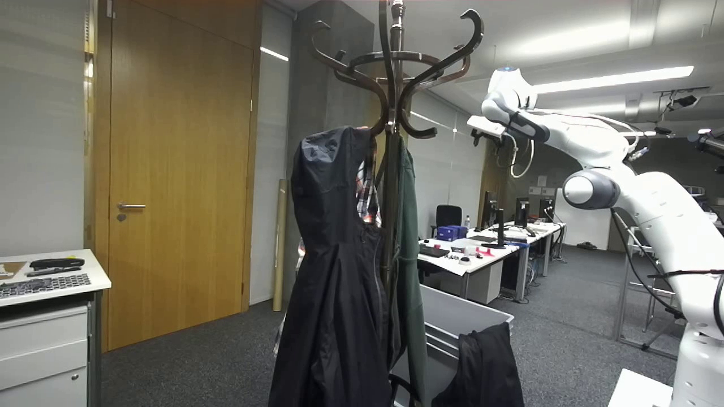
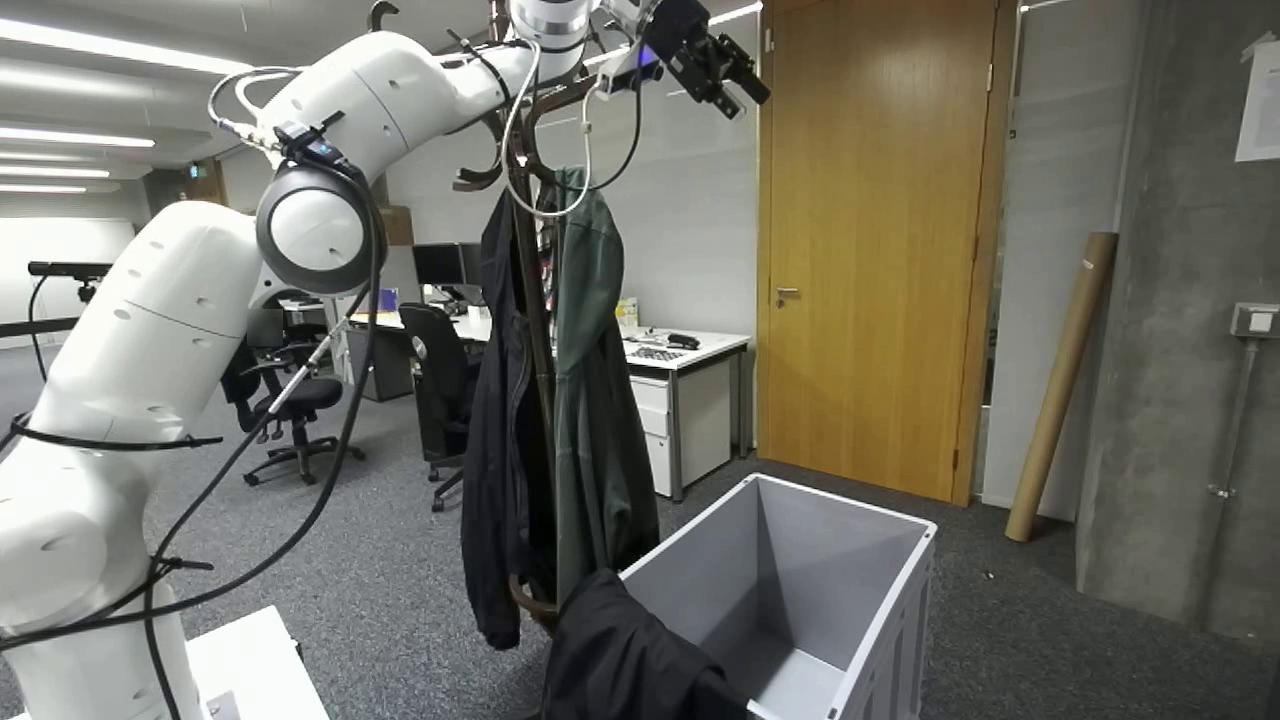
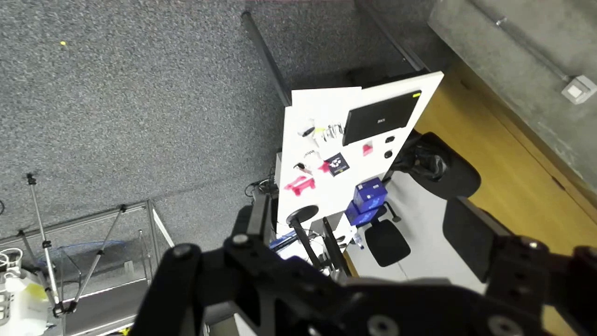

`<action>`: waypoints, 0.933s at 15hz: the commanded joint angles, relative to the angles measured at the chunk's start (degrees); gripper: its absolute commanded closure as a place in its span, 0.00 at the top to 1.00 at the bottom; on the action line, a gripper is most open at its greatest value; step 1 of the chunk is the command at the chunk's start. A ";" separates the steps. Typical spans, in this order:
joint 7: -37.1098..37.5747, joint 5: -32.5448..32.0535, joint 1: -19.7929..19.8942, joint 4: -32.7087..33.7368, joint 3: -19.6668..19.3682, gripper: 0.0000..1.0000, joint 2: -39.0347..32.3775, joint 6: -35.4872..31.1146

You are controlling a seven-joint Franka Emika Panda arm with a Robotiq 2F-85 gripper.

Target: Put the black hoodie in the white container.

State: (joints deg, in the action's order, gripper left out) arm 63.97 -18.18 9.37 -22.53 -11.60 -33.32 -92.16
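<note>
Can see the black hoodie in both exterior views, draped over the rim of the white container and hanging down outside. Looks limp, plain and matte black, bunched into soft folds. Cannot tell its extent inside. Just beside, can make out the dark coat rack with a hooded, zipped black jacket, checked cloth and a dark green garment. Higher up, can find the gripper well apart from the hoodie, with fingers spread wide. In the wrist view, can pick out on a white desk a flat black device with pale letters too small to read, a dark square card with a white emblem, blue boxes with blurred print, and a white item bearing an upside-down word resembling "info".
</note>
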 commanded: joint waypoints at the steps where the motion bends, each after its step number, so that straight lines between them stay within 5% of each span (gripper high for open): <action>1: -7.15 2.48 1.77 -2.05 1.60 1.00 3.50 6.20; 7: -12.79 2.20 2.95 -1.51 0.92 1.00 3.11 14.81; 8: -14.13 3.39 3.46 4.32 -0.37 1.00 -0.31 18.17; 9: -13.92 2.12 3.40 -0.93 0.72 1.00 2.41 16.97; 11: -14.88 1.97 3.80 -0.70 0.66 1.00 1.57 18.02; 14: -17.42 5.00 5.64 5.48 0.15 1.00 -2.59 20.24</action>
State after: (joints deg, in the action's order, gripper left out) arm 49.79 -16.05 13.09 -21.71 -11.24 -33.27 -73.63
